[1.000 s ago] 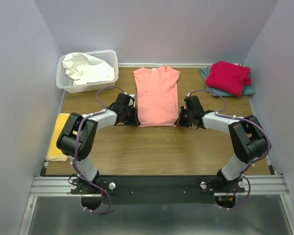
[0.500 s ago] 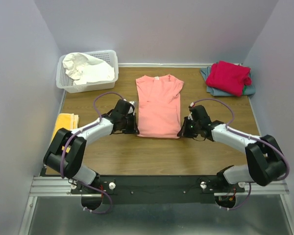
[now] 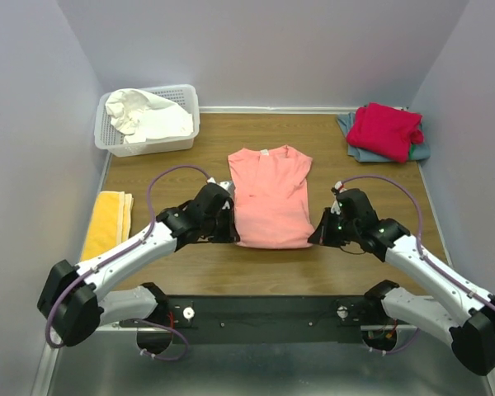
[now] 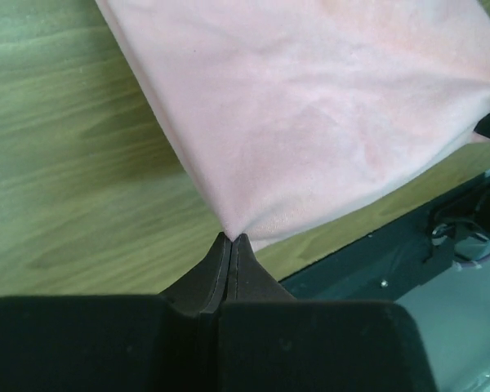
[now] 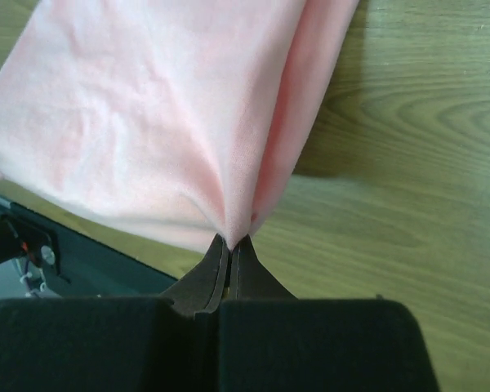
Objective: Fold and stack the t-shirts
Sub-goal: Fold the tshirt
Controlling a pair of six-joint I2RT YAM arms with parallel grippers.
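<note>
Wrist views show left tool (image 4: 230, 238), right tool (image 5: 230, 240) pinching pink shirt (image 3: 268, 198)

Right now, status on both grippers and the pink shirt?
Left gripper shut on near-left hem corner of salmon-pink shirt. Right gripper shut on the near-right corner. Nothing in the way around it.

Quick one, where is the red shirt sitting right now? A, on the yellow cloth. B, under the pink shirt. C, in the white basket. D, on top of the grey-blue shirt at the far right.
D: the red shirt lies on the grey-blue shirt in the far right corner.
</note>
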